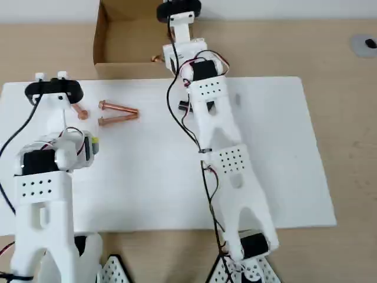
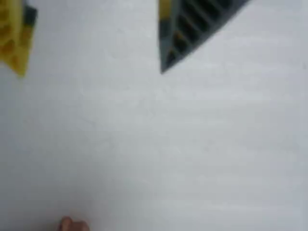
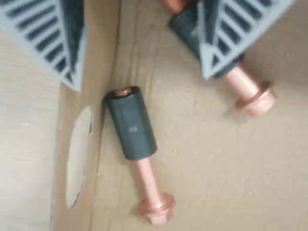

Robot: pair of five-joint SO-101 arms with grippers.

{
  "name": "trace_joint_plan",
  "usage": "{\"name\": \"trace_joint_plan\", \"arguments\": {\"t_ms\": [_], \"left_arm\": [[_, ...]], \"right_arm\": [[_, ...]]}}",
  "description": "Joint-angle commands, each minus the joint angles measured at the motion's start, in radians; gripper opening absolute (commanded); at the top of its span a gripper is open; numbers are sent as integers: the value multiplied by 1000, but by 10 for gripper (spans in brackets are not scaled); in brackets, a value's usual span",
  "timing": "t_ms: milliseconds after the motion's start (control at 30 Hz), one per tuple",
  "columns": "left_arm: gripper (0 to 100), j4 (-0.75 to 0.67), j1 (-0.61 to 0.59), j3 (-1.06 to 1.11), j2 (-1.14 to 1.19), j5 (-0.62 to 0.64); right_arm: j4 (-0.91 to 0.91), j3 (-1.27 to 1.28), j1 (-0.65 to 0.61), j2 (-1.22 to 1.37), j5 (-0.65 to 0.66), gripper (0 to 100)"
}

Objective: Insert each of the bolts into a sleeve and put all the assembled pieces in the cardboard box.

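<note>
My right gripper (image 3: pixel 139 53) hangs open inside the cardboard box (image 1: pixel 101 41), holding nothing. On the box floor (image 3: pixel 207 173) lie two assembled pieces, each a copper bolt in a dark sleeve. One piece (image 3: pixel 132 127) lies between the fingers and the other (image 3: pixel 240 86) lies partly under one finger. My left gripper (image 2: pixel 91 71) is open low over the white mat (image 1: pixel 147 177), near the mat's far left corner. Three loose copper bolts lie beside it: two long ones (image 1: pixel 118 109) (image 1: pixel 118 119) and one (image 1: pixel 80 112) close to the left arm. A dark sleeve (image 1: pixel 184 105) peeks out from under the right arm.
The right arm (image 1: pixel 221 147) stretches diagonally across the mat's middle to the box. A copper tip (image 2: pixel 73 224) shows at the edge of the left wrist view. Bare wooden table (image 1: pixel 341 118) surrounds the mat.
</note>
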Motion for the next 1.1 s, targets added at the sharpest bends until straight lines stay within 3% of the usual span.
{"name": "trace_joint_plan", "arguments": {"t_ms": [0,333,533,800,900,967,1067], "left_arm": [[182,12,9,-9,-7,2],[183,187,8,-123,27,193],[183,201,-20,-252,245,362],[179,130,-114,-445,628,733],[178,129,-106,-516,728,870],[178,115,-87,-563,768,925],[178,109,-41,-623,789,899]], "right_arm": [[64,-79,7,-62,8,202],[761,-4,-35,-397,41,178],[755,222,-35,-693,37,178],[750,1214,-170,-1300,48,182],[750,1526,-199,-1423,126,182],[750,1606,-176,-1445,175,182],[678,1590,-84,-1409,244,181]]}}
